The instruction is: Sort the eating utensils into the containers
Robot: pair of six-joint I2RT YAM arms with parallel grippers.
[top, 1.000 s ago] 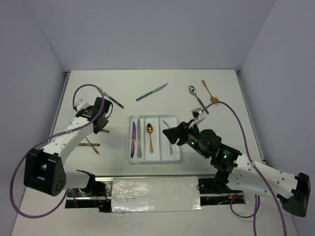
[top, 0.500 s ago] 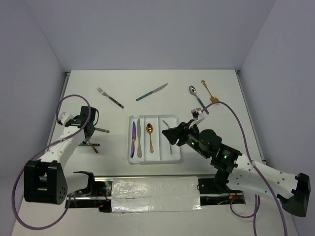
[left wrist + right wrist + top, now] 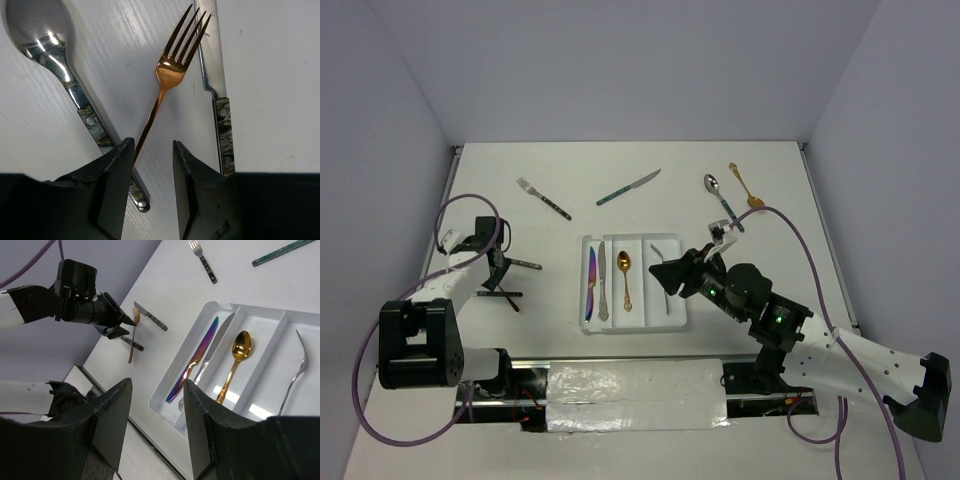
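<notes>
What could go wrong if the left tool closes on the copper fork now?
1. The handle of the copper fork appears to cross the handle of the spoon beside one finger of the open left tool; closing there might pinch both.
2. The fork tines lie against the blade of the knife, so lifting might drag it.

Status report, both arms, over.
Left gripper open, straddling copper fork handle. Right gripper open, empty, above tray. Spoon and knife crowd the fork either side.
</notes>
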